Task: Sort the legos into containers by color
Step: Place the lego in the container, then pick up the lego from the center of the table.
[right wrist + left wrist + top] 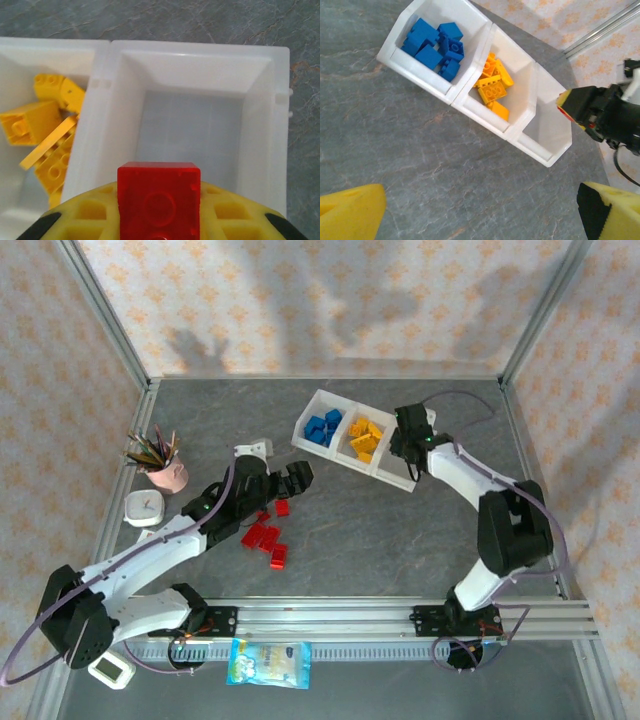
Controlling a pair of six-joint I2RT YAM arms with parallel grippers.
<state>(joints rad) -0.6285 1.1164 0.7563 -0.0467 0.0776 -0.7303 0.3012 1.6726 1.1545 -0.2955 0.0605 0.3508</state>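
While a red brick (159, 200) was held clamped in the right gripper (411, 443), the empty right-end compartment (195, 67) of the tray (318, 395) was recorded directly beneath and just beyond it. Separately, the left gripper (292, 478) was noted with fingers apart, near the loose red legos (266, 538), left of the tray.

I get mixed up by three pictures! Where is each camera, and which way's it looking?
Top external: high behind the arms, looking down at the table; left gripper and right gripper show.
Left wrist: looks down at the tray; its open yellow fingertips show.
Right wrist: looks straight into the empty compartment; its yellow finger carries a red lego.
Shared: all three see the tray.
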